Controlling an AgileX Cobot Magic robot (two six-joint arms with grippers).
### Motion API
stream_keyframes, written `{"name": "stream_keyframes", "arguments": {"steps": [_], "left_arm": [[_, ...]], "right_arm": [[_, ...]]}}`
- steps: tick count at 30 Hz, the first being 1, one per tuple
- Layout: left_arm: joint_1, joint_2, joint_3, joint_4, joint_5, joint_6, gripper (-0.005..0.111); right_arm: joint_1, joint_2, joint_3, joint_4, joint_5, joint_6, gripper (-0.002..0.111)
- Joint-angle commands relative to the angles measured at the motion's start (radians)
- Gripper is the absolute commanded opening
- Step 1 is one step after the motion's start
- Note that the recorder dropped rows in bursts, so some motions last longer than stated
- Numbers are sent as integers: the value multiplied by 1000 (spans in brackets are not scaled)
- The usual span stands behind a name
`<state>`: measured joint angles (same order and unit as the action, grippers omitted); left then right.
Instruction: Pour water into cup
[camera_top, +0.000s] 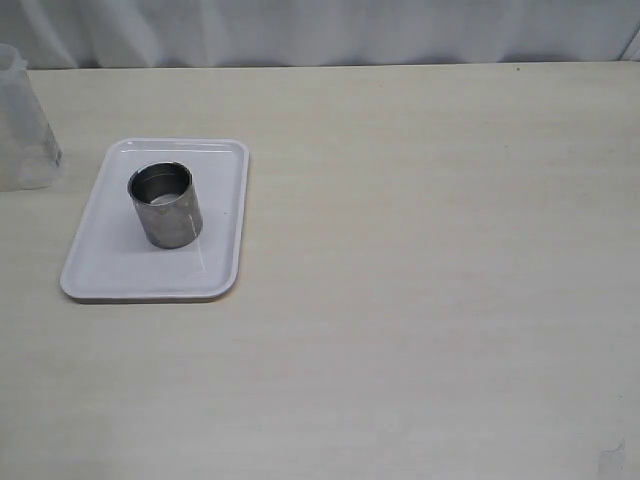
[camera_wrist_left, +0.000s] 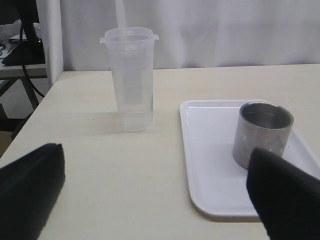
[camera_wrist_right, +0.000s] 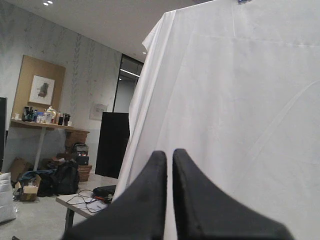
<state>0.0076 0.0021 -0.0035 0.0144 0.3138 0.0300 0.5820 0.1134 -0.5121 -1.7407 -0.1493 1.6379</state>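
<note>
— Where's the cup (camera_top: 166, 205)?
— Upright on the white tray (camera_top: 100, 270), on the table (camera_top: 420, 250). A pale glint inside; liquid or not, I can't tell. A clear plastic container (camera_wrist_left: 131, 80) stands near the tray.
— And the arms?
— The left gripper (camera_wrist_left: 156, 152) is spread wide, low, facing both. The right gripper (camera_wrist_right: 169, 152) is pressed together, facing a white curtain (camera_wrist_right: 240, 100).

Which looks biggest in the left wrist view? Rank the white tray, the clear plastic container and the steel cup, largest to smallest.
1. White tray, widest by far.
2. Clear plastic container, tallest though farther from the camera.
3. Steel cup, wider than the container but much shorter, despite standing nearer.
</note>
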Motion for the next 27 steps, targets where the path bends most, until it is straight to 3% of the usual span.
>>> {"name": "stream_keyframes", "arguments": {"steps": [1, 5, 9, 13, 16, 21, 24, 27], "left_arm": [[-8, -2, 4, -1, -9, -1, 92], [-8, -2, 4, -1, -9, -1, 92], [-8, -2, 4, -1, -9, -1, 92], [-8, -2, 4, -1, -9, -1, 92], [-8, -2, 4, -1, -9, -1, 92], [-8, -2, 4, -1, -9, -1, 92], [-8, -2, 4, -1, -9, -1, 92], [-8, -2, 4, -1, -9, -1, 92]], "right_arm": [[0, -2, 6, -4, 10, 19, 4], [0, -2, 6, -4, 10, 8, 4], [0, -2, 6, 303, 66, -213, 4], [0, -2, 30, 650, 80, -584, 4], [0, -22, 113, 1076, 69, -1160, 4], [-3, -111, 279, 1350, -19, -1638, 4], [-57, -113, 360, 1470, -72, -1802, 4], [-162, -113, 431, 1493, -108, -1800, 4]]}}
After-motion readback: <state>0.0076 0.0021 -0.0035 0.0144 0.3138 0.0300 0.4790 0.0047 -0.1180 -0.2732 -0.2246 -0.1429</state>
